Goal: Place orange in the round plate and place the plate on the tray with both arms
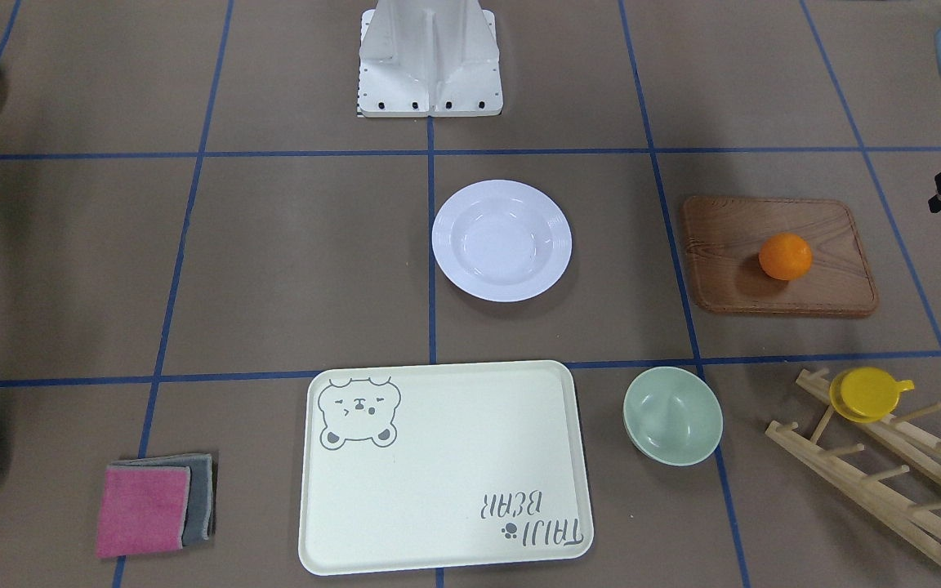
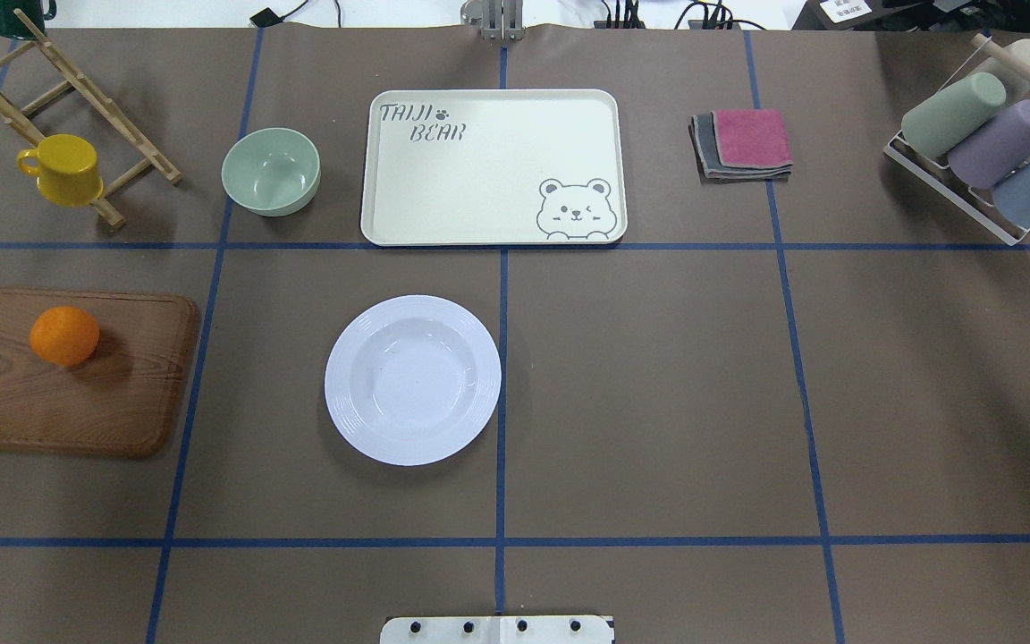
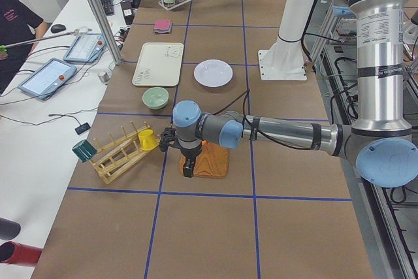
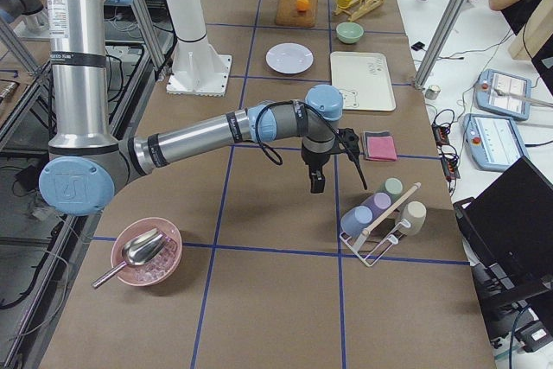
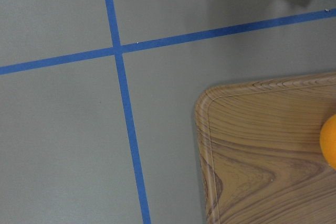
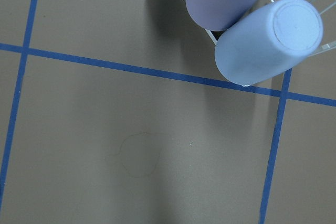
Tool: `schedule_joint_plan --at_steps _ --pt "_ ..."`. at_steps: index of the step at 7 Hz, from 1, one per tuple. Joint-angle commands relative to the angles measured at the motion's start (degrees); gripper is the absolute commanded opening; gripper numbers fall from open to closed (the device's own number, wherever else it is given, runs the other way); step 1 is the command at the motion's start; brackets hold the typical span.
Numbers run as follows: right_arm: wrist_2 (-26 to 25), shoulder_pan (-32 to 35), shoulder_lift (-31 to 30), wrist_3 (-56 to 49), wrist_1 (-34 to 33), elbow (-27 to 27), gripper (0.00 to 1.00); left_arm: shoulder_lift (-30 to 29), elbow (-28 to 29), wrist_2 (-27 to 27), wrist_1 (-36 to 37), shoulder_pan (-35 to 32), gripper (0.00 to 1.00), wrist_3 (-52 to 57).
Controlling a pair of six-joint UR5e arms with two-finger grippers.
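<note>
Position: the left gripper point(image 3: 188, 168) hangs over the brown wooden board point(image 2: 77, 402). The right gripper point(image 4: 317, 181) hangs near the wire rack of pastel cups point(image 2: 944, 188). Finger opening is wide for both.

The small glossy orange fruit point(image 2: 64, 335) rests on the board, just beside the left gripper. The white round ridged-rim plate point(image 2: 336, 380) lies between the grippers, well apart from both, with the cream rectangular bear-print tray point(image 2: 479, 179) beyond it.

Assessment: the orange is probably light, firm and prone to roll, so grip it across its widest girth. The plate looks stiff and slick, so take it at opposite rims.
</note>
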Motion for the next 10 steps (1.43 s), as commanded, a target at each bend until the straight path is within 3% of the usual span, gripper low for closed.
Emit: schedule_joint_plan --at_steps 1,4,5,7,8,10 --pt "-0.1 0.0 0.7 0.0 0.4 0.3 1.0 0.0 -0.1 0.0 0.0 0.0 0.98 0.0" --pt "0.2 -2.2 1.7 2.8 4.7 0.5 1.0 -0.9 -1.3 0.1 -0.2 0.3 0.99 -3.3" --pt "2.7 -3.2 3.8 7.0 9.2 0.6 1.0 -2.6 -2.0 0.1 -0.8 0.6 0.99 -9.1" --pt "13.7 -9.3 6.2 19.2 11.9 0.0 1.0 -3.3 -2.0 0.1 -4.5 3.7 0.99 -15.9" --pt "18.9 -10.9 6.6 21.9 15.3 -0.7 0.92 -3.6 -1.9 0.1 -8.2 6.7 0.99 -23.1" --pt "20.1 -14.4 12.5 27.1 17.6 -2.5 0.96 -4.4 -1.7 0.8 -12.1 12.3 0.99 -31.5"
